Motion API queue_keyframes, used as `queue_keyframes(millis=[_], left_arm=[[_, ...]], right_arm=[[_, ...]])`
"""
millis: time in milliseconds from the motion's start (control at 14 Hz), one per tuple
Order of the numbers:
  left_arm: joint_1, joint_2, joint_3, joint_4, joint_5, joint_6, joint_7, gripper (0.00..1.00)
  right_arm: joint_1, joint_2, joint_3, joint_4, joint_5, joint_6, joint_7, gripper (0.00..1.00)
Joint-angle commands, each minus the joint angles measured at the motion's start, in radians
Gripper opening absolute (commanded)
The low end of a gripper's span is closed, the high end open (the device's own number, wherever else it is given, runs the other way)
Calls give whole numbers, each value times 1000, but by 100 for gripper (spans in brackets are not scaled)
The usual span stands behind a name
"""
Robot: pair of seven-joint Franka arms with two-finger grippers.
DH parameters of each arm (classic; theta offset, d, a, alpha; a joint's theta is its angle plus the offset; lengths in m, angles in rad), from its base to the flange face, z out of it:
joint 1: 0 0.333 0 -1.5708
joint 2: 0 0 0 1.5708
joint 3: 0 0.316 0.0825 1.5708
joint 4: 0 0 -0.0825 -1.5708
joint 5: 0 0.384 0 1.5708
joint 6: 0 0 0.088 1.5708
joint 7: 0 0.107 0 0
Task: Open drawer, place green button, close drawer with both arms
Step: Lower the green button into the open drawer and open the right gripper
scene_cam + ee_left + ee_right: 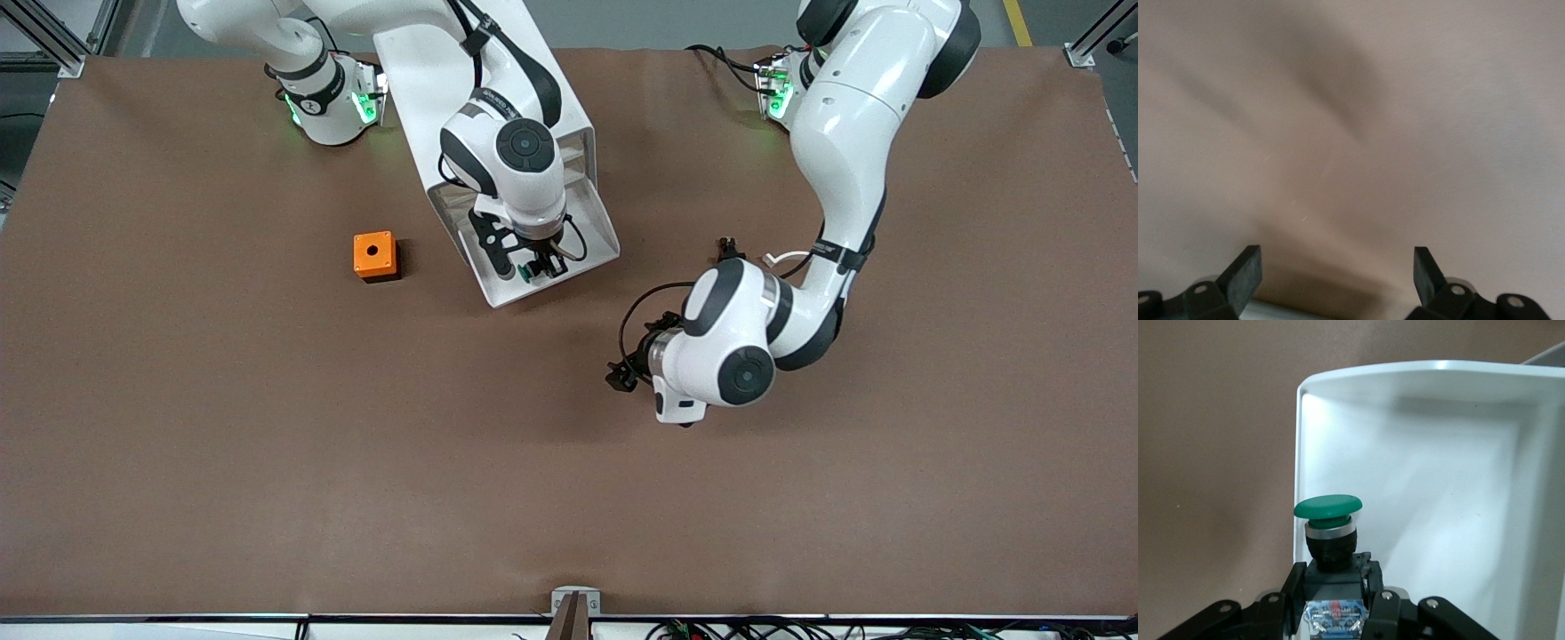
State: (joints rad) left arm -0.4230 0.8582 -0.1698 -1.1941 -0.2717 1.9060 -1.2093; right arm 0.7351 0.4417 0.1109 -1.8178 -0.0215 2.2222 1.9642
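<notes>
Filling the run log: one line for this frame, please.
drawer: open | button: held over drawer | right gripper: shut on button | left gripper: open over bare table, moving

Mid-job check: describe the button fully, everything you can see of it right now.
The button has a round, glossy green cap, a silver ring beneath it, a black collar and a blue-and-clear block at its base. It is on its side, clamped at the base between the right gripper's black fingers, which hold it over the open white drawer, close to its front edge. Nothing else touches it.
</notes>
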Motion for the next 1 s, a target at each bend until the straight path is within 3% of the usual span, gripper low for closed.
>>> queue_keyframes(millis=[0, 71, 500, 929], left_arm=[[-51, -16, 6, -15, 115, 74, 24, 100], [-60, -14, 6, -18, 155, 103, 24, 100], [-102, -14, 4, -32, 273, 179, 24, 100], [-122, -21, -2, -97, 299, 283, 30, 100]], right_arm=[[10, 0, -8, 0, -21, -1, 41, 69], [7, -1, -8, 3, -21, -6, 42, 100], [-51, -49, -13, 47, -21, -41, -19, 100], [-212, -150, -11, 57, -6, -151, -555, 100]])
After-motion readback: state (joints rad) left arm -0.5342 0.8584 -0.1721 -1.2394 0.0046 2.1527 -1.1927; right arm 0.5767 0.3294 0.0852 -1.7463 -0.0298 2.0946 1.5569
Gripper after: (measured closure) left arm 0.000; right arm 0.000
